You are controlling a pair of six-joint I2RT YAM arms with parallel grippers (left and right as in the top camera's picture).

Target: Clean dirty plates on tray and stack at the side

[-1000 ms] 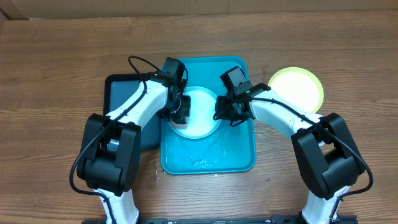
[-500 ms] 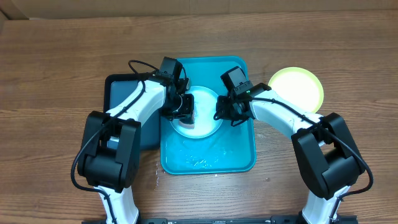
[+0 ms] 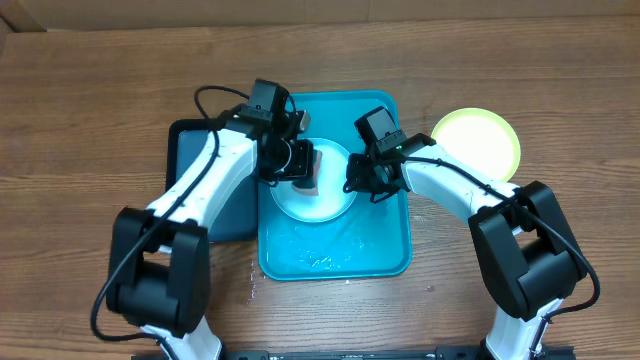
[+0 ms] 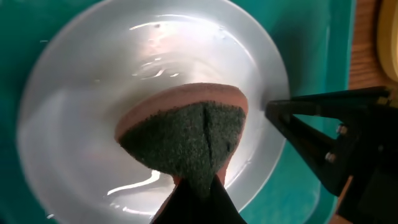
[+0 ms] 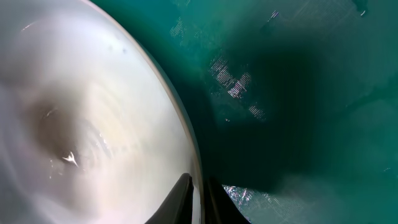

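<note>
A pale blue plate (image 3: 325,195) lies wet in the turquoise tray (image 3: 385,250). My left gripper (image 3: 305,168) is shut on a folded sponge, green scouring side and pinkish backing (image 4: 186,134), held over the plate's middle (image 4: 93,124). My right gripper (image 3: 352,182) is shut on the plate's right rim; in the right wrist view its fingers (image 5: 198,199) pinch the rim (image 5: 180,124), with tray floor (image 5: 298,93) beyond. A yellow-green plate (image 3: 476,140) sits on the table right of the tray. A third plate is not in view.
A dark navy tray (image 3: 195,150) lies against the turquoise tray's left side, partly under my left arm. Water or suds pool on the tray floor near its front edge (image 3: 320,258). The wooden table (image 3: 90,120) surrounds everything.
My left gripper has moved right with the sponge, from the plate's left edge toward its middle. The right gripper and the plate have stayed put.
</note>
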